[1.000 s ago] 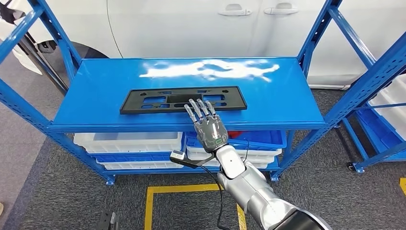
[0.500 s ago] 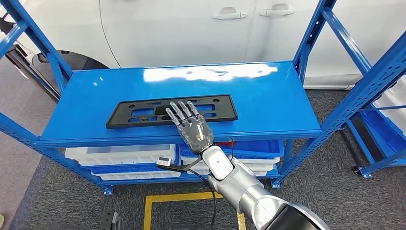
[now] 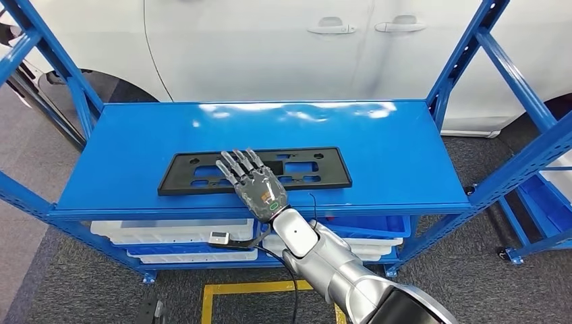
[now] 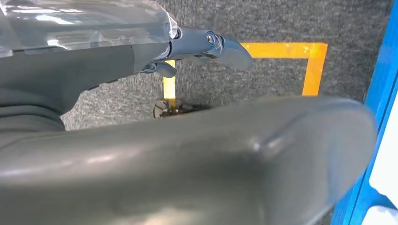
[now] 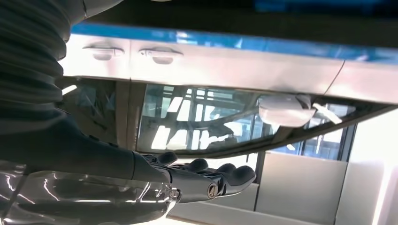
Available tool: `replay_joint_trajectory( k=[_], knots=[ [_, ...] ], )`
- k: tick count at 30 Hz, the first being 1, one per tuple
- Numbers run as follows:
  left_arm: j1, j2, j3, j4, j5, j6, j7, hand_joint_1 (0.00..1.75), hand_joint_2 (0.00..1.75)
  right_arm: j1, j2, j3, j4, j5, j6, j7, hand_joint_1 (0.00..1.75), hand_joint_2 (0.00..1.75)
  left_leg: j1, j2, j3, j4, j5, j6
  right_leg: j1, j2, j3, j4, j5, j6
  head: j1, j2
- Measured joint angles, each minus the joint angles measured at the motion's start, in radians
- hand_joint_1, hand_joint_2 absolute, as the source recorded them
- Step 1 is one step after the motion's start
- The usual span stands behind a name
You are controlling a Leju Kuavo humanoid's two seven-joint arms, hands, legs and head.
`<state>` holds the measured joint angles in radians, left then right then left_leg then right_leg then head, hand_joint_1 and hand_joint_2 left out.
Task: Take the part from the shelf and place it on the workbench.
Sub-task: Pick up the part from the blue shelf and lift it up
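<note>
One flat black plastic part (image 3: 255, 171), long and rectangular with several cut-out slots, lies lengthwise on the top deck of the blue metal shelf (image 3: 378, 145), toward the front edge and left of centre.

One right hand (image 3: 251, 182), dark-fingered with a grey patterned back, extended from a silver arm; fingers straight and slightly spread, held palm-down over the near-middle of the part. The fingertips are well above the part's surface, clear of it. Nothing is gripped. The right wrist view shows the same fingers (image 5: 220, 180) stretched flat, not curled.

One left hand (image 4: 206, 44), seen from its own wrist camera, hanging above grey carpet with yellow floor tape (image 4: 286, 49); whether its fingers are apart or closed cannot be told.

Further items: white and blue plastic bins (image 3: 168, 236) on the lower shelf level; a white car body (image 3: 303, 47) with door handles behind the shelf.

Step in hand, as judged: the reach toward the part, grasp not yet made. The part remains on the shelf; no workbench is visible.

Next move, as judged: the thin, flat part offers little to close on from above, so the hand probably needs to draw it to the front edge or hook fingers through a slot before lifting.
</note>
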<state>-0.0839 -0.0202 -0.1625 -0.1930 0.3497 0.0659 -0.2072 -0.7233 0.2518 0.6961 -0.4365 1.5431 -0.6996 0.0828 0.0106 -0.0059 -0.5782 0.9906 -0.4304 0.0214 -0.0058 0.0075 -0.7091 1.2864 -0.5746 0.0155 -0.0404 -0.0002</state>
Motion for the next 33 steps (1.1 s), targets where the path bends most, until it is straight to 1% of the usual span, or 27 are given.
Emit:
replay_joint_trajectory(
  k=[1, 3, 4, 5, 6, 7, 10, 11, 12, 14, 15, 16, 17, 18, 19, 20, 21, 23, 25, 26, 27, 28, 29, 30, 31, 32, 33],
  knots=[
    [0.002, 0.0, 0.0, 0.0, 0.001, 0.0, 0.0, 0.0, 0.0, 0.003, 0.0, 0.004, 0.004, 0.0, 0.0, 0.001, 0.0, 1.75, 0.0, 0.0, 0.009, 0.0, -0.007, -0.001, -0.001, -0.001, -0.009, -0.012, 0.024, 0.0, 0.0, 0.0],
    [0.004, -0.001, 0.0, 0.0, 0.001, 0.0, -0.002, 0.0, 0.0, 0.003, 0.0, 0.01, 0.011, 0.0, 0.0, 0.002, 0.0, 1.75, 0.0, -0.001, 0.032, 0.001, -0.024, -0.006, -0.001, -0.002, 0.019, -0.131, 0.12, -0.005, 0.0, 0.0],
    [0.003, -0.001, 0.0, 0.0, 0.001, 0.0, -0.003, 0.0, 0.0, 0.002, 0.0, 0.013, 0.015, 0.0, 0.0, 0.003, 0.0, 1.75, -0.001, -0.001, 0.041, 0.002, -0.032, -0.01, 0.001, -0.002, 0.039, -0.193, 0.151, -0.009, 0.0, 0.0],
    [0.001, -0.001, 0.0, 0.0, 0.001, 0.0, -0.004, 0.0, 0.0, -0.001, 0.0, 0.017, 0.02, 0.0, 0.0, 0.003, 0.0, 1.75, -0.001, -0.001, 0.046, 0.003, -0.039, -0.015, 0.004, -0.003, 0.053, -0.238, 0.168, -0.015, 0.0, 0.0],
    [0.0, -0.002, 0.0, 0.0, 0.001, 0.0, -0.004, 0.0, 0.0, -0.002, 0.0, 0.023, 0.025, 0.0, 0.001, 0.002, 0.0, 1.75, -0.002, -0.001, 0.05, 0.004, -0.045, -0.022, 0.007, -0.003, 0.06, -0.263, 0.17, -0.022, 0.0, 0.0],
    [-0.001, -0.002, 0.0, 0.0, 0.001, 0.0, -0.004, 0.0, 0.0, -0.004, 0.0, 0.03, 0.031, 0.0, 0.001, 0.002, 0.0, 1.75, -0.003, -0.001, 0.053, 0.006, -0.047, -0.029, 0.009, -0.003, 0.063, -0.268, 0.161, -0.028, 0.0, 0.0],
    [-0.004, -0.003, 0.0, 0.0, 0.001, -0.002, -0.005, 0.0, 0.0, -0.011, 0.005, 0.064, 0.048, 0.0, 0.007, 0.0, 0.0, 1.75, -0.001, 0.0, 0.054, 0.04, -0.063, -0.046, 0.005, -0.001, 0.087, -0.277, 0.159, -0.049, 0.0, 0.0],
    [-0.006, -0.003, 0.0, 0.0, 0.001, -0.003, -0.005, 0.0, 0.0, -0.015, 0.008, 0.078, 0.053, 0.0, 0.015, -0.002, 0.0, 1.75, 0.0, 0.001, 0.036, 0.077, -0.081, -0.051, 0.003, -0.001, 0.097, -0.278, 0.156, -0.054, 0.0, 0.0],
    [-0.007, -0.004, 0.0, 0.0, 0.001, -0.003, -0.006, 0.0, 0.0, -0.018, 0.009, 0.093, 0.058, 0.0, 0.026, -0.003, 0.0, 1.75, 0.002, 0.001, 0.006, 0.132, -0.105, -0.055, 0.003, -0.002, 0.104, -0.28, 0.152, -0.058, 0.0, 0.0],
    [-0.007, -0.005, 0.0, 0.0, 0.002, -0.004, -0.006, 0.0, 0.0, -0.022, 0.012, 0.127, 0.068, 0.0, 0.053, -0.009, 0.0, 1.75, 0.004, 0.001, -0.073, 0.253, -0.151, -0.062, 0.004, -0.001, 0.112, -0.279, 0.144, -0.062, 0.0, 0.0],
    [-0.006, -0.005, 0.001, 0.0, 0.004, -0.004, -0.006, 0.0, 0.0, -0.022, 0.012, 0.144, 0.074, 0.0, 0.063, -0.011, 0.0, 1.75, 0.005, 0.001, -0.102, 0.284, -0.153, -0.065, 0.005, 0.0, 0.116, -0.278, 0.139, -0.062, 0.0, 0.0],
    [-0.005, -0.005, 0.002, 0.0, 0.007, -0.004, -0.006, 0.0, 0.0, -0.023, 0.012, 0.159, 0.078, 0.0, 0.072, -0.014, 0.0, 1.75, 0.005, 0.001, -0.114, 0.28, -0.134, -0.065, 0.006, 0.002, 0.123, -0.278, 0.134, -0.061, 0.0, 0.0],
    [-0.004, -0.005, 0.003, 0.0, 0.01, -0.004, -0.006, 0.0, 0.0, -0.023, 0.013, 0.172, 0.082, 0.0, 0.079, -0.015, 0.0, 1.75, 0.005, 0.001, -0.108, 0.238, -0.094, -0.064, 0.006, 0.003, 0.131, -0.278, 0.128, -0.06, 0.0, 0.0],
    [-0.003, -0.005, 0.005, 0.0, 0.013, -0.004, -0.007, 0.0, 0.0, -0.025, 0.014, 0.181, 0.085, 0.0, 0.087, -0.016, 0.0, 1.75, 0.005, 0.001, -0.088, 0.17, -0.041, -0.06, 0.007, 0.004, 0.14, -0.278, 0.121, -0.058, 0.0, 0.0],
    [-0.003, -0.005, 0.006, 0.001, 0.015, -0.004, -0.008, 0.0, 0.0, -0.027, 0.015, 0.189, 0.087, 0.0, 0.097, -0.017, 0.0, 1.75, 0.003, 0.002, -0.068, 0.107, -0.003, -0.054, 0.008, 0.004, 0.148, -0.278, 0.115, -0.055, 0.0, 0.0],
    [-0.003, -0.005, 0.008, 0.001, 0.016, -0.004, -0.009, 0.0, 0.0, -0.03, 0.016, 0.195, 0.09, 0.0, 0.108, -0.017, 0.0, 1.75, 0.0, 0.002, -0.052, 0.055, 0.015, -0.047, 0.009, 0.005, 0.152, -0.278, 0.111, -0.052, 0.0, 0.0],
    [-0.002, -0.005, 0.009, 0.001, 0.018, -0.004, -0.01, 0.0, 0.0, -0.033, 0.017, 0.2, 0.092, 0.0, 0.119, -0.018, 0.0, 1.75, -0.003, 0.003, -0.042, 0.026, 0.025, -0.04, 0.01, 0.005, 0.154, -0.278, 0.107, -0.047, 0.0, 0.0],
    [0.001, -0.006, 0.012, 0.002, 0.022, -0.004, -0.014, 0.0, 0.0, -0.041, 0.02, 0.206, 0.095, 0.0, 0.139, -0.018, 0.0, 1.75, -0.006, 0.003, -0.037, 0.012, 0.021, -0.028, 0.012, 0.006, 0.154, -0.279, 0.101, -0.035, 0.0, 0.0],
    [0.003, -0.01, 0.015, 0.002, 0.024, -0.005, -0.018, 0.0, 0.0, -0.052, 0.022, 0.207, 0.097, -0.001, 0.157, -0.017, 0.0, 1.75, -0.001, 0.004, -0.029, 0.005, 0.031, -0.017, 0.011, 0.004, 0.153, -0.265, 0.086, -0.023, 0.0, 0.0],
    [0.002, -0.012, 0.018, 0.002, 0.024, -0.005, -0.02, 0.0, 0.0, -0.057, 0.023, 0.208, 0.099, -0.002, 0.169, -0.014, 0.0, 1.75, 0.002, 0.005, -0.026, 0.0, 0.032, -0.012, 0.011, 0.003, 0.138, -0.234, 0.067, -0.018, 0.0, 0.0],
    [0.001, -0.014, 0.02, 0.002, 0.025, -0.005, -0.021, 0.0, 0.0, -0.06, 0.023, 0.208, 0.101, -0.003, 0.182, -0.01, 0.03, 1.75, 0.003, 0.005, -0.023, -0.003, 0.032, -0.008, 0.009, 0.002, 0.112, -0.181, 0.039, -0.013, 0.0, 0.0],
    [0.0, -0.014, 0.023, 0.002, 0.025, -0.005, -0.023, 0.0, 0.0, -0.062, 0.022, 0.208, 0.102, -0.004, 0.194, -0.005, 0.36, 1.75, 0.003, 0.005, -0.023, -0.004, 0.031, -0.005, 0.007, 0.001, 0.075, -0.112, 0.008, -0.009, 0.0, 0.0],
    [0.0, -0.014, 0.024, 0.002, 0.025, -0.006, -0.023, 0.0, 0.0, -0.063, 0.022, 0.208, 0.104, -0.005, 0.205, -0.002, 0.79, 1.75, 0.003, 0.005, -0.023, -0.003, 0.029, -0.004, 0.005, 0.001, 0.036, -0.044, -0.016, -0.005, 0.0, 0.0],
    [0.001, -0.014, 0.025, 0.002, 0.025, -0.006, -0.024, 0.0, 0.0, -0.063, 0.021, 0.208, 0.105, -0.005, 0.212, 0.0, 1.22, 1.75, 0.002, 0.005, -0.022, -0.003, 0.028, -0.003, 0.003, 0.001, 0.006, 0.003, -0.024, -0.003, 0.0, 0.0],
    [0.001, -0.015, 0.026, 0.002, 0.025, -0.007, -0.024, 0.0, 0.0, -0.064, 0.021, 0.208, 0.106, -0.006, 0.219, 0.002, 1.63, 1.75, 0.002, 0.005, -0.021, -0.002, 0.026, -0.003, 0.001, 0.0, -0.006, 0.014, -0.013, -0.001, 0.0, 0.0],
    [0.001, -0.015, 0.026, 0.002, 0.025, -0.008, -0.024, 0.0, 0.0, -0.065, 0.021, 0.208, 0.108, -0.01, 0.227, 0.006, 1.74, 1.75, 0.002, 0.004, -0.019, -0.001, 0.024, -0.005, 0.0, -0.001, 0.005, -0.021, 0.02, -0.001, 0.0, 0.0],
    [0.001, -0.015, 0.026, 0.002, 0.025, -0.008, -0.024, 0.0, 0.0, -0.067, 0.02, 0.208, 0.109, -0.016, 0.234, 0.011, 1.75, 1.75, 0.002, 0.003, -0.016, 0.001, 0.021, -0.007, -0.001, -0.001, 0.032, -0.087, 0.061, -0.003, 0.0, 0.0]
  ],
)
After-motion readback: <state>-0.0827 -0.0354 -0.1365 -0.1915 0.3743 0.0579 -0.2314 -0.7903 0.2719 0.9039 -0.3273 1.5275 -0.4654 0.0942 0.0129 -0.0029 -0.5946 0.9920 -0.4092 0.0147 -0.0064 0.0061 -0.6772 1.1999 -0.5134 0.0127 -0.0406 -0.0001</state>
